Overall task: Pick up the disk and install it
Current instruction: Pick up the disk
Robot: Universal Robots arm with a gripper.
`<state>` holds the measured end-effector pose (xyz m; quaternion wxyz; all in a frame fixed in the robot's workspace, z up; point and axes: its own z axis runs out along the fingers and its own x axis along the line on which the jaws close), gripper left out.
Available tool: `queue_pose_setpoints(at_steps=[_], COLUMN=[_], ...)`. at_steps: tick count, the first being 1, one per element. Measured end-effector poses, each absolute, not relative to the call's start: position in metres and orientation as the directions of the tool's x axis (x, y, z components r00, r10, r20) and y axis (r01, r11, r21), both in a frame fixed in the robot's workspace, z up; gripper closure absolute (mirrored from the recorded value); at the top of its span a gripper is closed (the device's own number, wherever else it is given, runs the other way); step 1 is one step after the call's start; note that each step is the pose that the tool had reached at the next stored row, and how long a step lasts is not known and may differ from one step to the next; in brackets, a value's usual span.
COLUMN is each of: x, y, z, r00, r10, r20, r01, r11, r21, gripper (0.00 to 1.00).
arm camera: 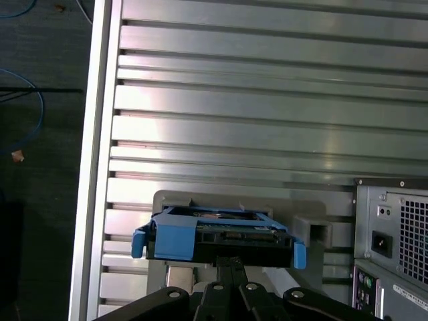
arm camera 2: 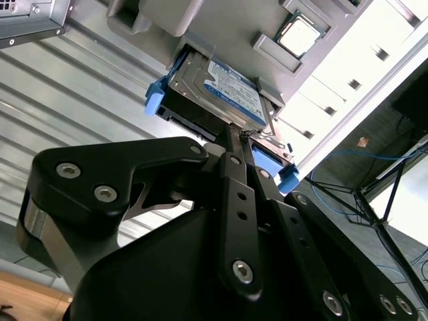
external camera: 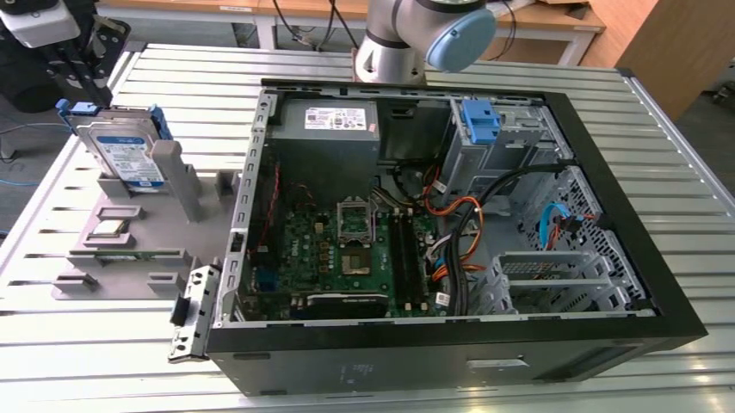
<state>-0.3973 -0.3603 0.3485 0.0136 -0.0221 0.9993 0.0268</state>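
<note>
Pickup stage: gripper (external camera: 83, 93) at the disk (external camera: 120, 148), grip unclear

On the exterior view's left you see the flat silver disk, framed in blue plastic, standing on edge in a slotted grey holder (external camera: 129, 245) on the ribbed metal table (external camera: 92, 353). The black gripper comes down on its upper edge. In both wrist views the gripper (arm camera 2: 239, 137) (arm camera: 231, 262) reaches the rim of the disk (arm camera 2: 217, 90) (arm camera: 200, 242), and you cannot tell whether it is clamped there. Further right lies the open black computer case (external camera: 460, 366), with a boxy grey power supply (external camera: 327, 129), a green motherboard (external camera: 344, 245), orange cables (external camera: 450, 211) and perforated metal bays (external camera: 552, 275).
</note>
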Motion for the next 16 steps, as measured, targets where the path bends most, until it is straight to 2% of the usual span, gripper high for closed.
queue_pose_setpoints(at_steps=[16], x=[-0.3973], y=[-0.3603], z=[0.3485], r00=[-0.996], r10=[-0.083], r20=[-0.028], r01=[-0.085], r11=[0.995], r21=[0.053], gripper=[0.89])
